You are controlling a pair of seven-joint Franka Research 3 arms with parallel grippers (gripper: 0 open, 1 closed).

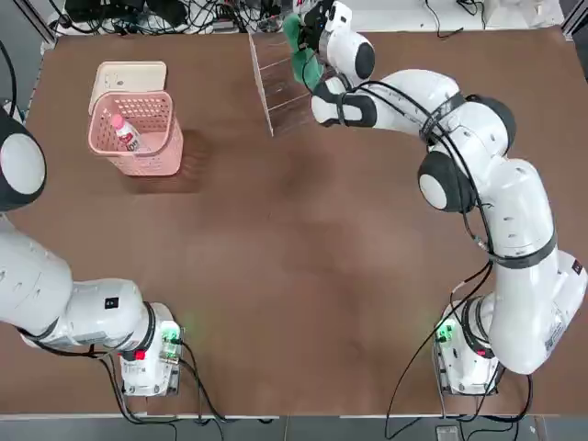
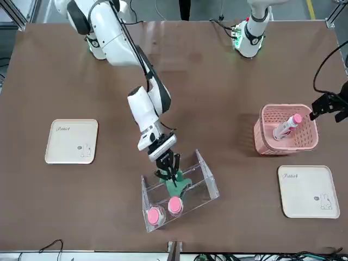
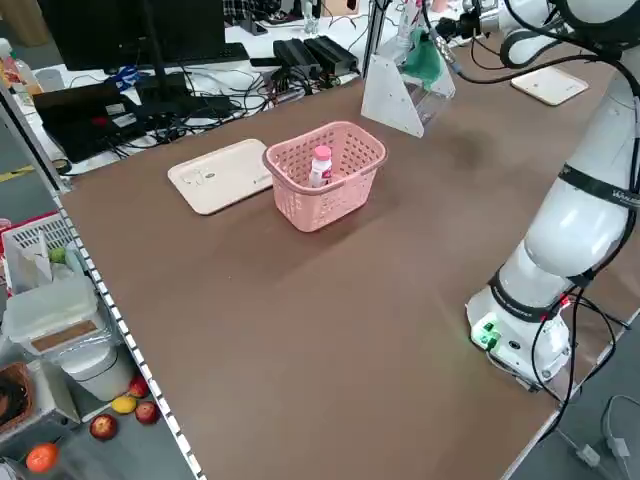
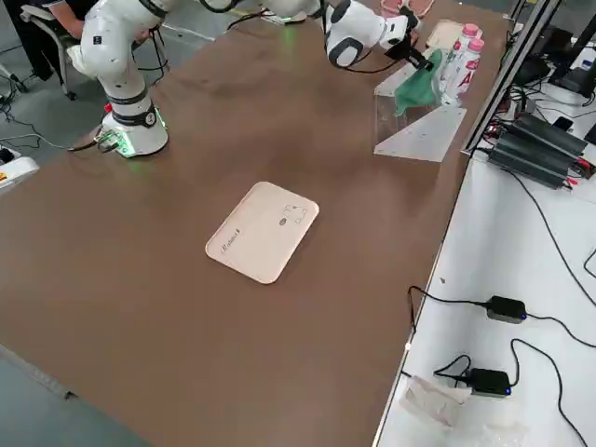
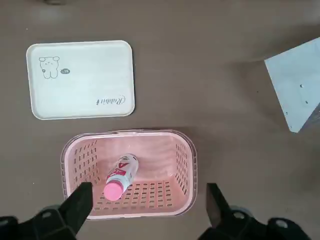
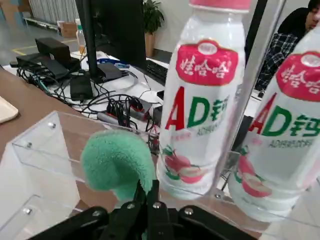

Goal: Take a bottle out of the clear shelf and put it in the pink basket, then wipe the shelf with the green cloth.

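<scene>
My right gripper (image 2: 167,169) is shut on the green cloth (image 2: 175,187), which it holds inside the clear shelf (image 2: 205,180) at the table's far edge. In the right wrist view the green cloth (image 6: 117,160) bulges above the closed fingers, just in front of two white bottles (image 6: 205,110) standing in the shelf. A third bottle (image 1: 124,133) with a pink cap lies in the pink basket (image 1: 131,95) at the far left. My left gripper (image 5: 148,190) hovers open above the pink basket (image 5: 186,165), holding nothing.
A cream tray (image 1: 134,73) lies just behind the basket. A second cream tray (image 2: 72,140) lies on my right side of the table. Cables and desk equipment crowd the area beyond the far edge behind the shelf.
</scene>
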